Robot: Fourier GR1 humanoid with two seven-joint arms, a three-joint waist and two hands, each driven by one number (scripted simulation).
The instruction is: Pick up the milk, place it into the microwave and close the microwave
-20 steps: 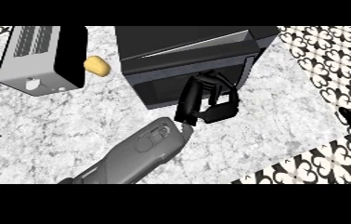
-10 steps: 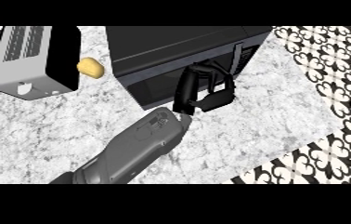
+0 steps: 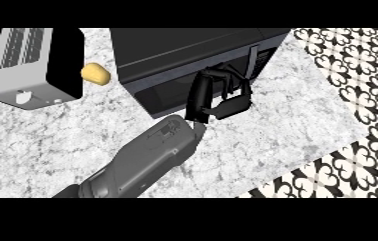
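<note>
The black microwave (image 3: 184,50) stands at the back middle of the counter, and its dark door front (image 3: 166,92) looks closed or nearly so. My left hand (image 3: 203,97) rests against that door front near its right side, beside the vertical handle strip (image 3: 253,60). Its fingers are loosely bent and hold nothing, with the thumb (image 3: 235,105) out to the right. The grey forearm (image 3: 144,160) comes in from the lower left. No milk shows anywhere on the counter. My right hand is out of the picture.
A white and black toaster (image 3: 33,67) stands at the far left. A small yellow lump (image 3: 96,74) lies between it and the microwave. Marble counter (image 3: 280,130) spreads in front, with patterned tiles (image 3: 347,60) at the right.
My left hand has pushed forward and up along the microwave's front, and the door face now looks flatter against the body. The toaster and yellow lump have slid in the view.
</note>
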